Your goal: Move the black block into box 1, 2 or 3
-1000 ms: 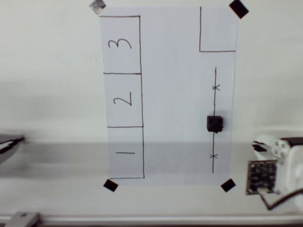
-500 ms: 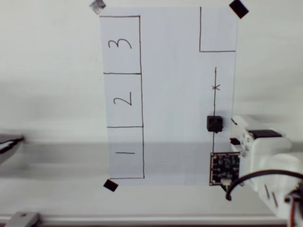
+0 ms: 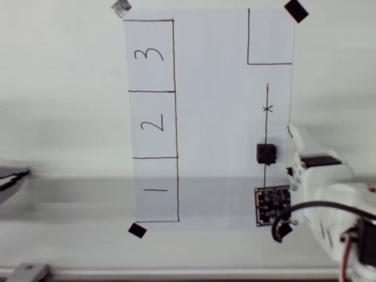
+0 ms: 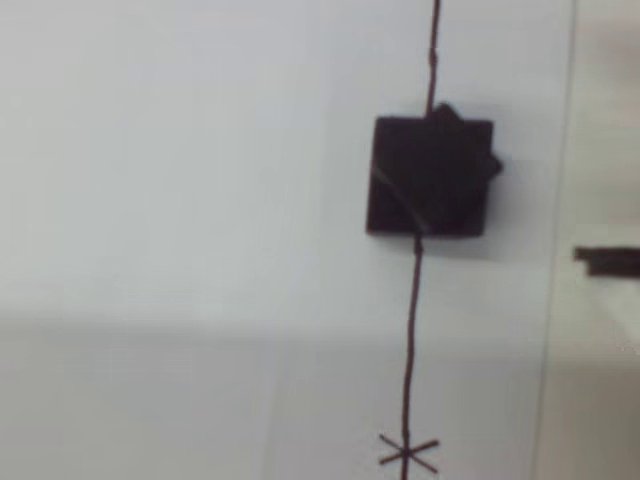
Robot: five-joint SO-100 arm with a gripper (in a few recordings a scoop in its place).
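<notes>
The white arm (image 3: 329, 200) reached in from the lower right of the overhead view — its gripper (image 3: 292, 138) pointed almost straight down, jaws opening.

The overhead camera looks straight down on the tabletop (image 3: 64, 88) from well up, taking in the whole white paper (image 3: 214, 117). The wrist camera looks down from close above. Both share the black block (image 3: 266, 154) (image 4: 430, 177) on the pen line (image 3: 267, 126) (image 4: 410, 330).

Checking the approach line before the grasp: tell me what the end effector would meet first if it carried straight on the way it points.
Probably the tabletop just short of the black block, which sits on the pen line just ahead of the white arm; the gripper points almost straight down, but depth is unclear, so what it would meet first can't be told for certain.
</notes>
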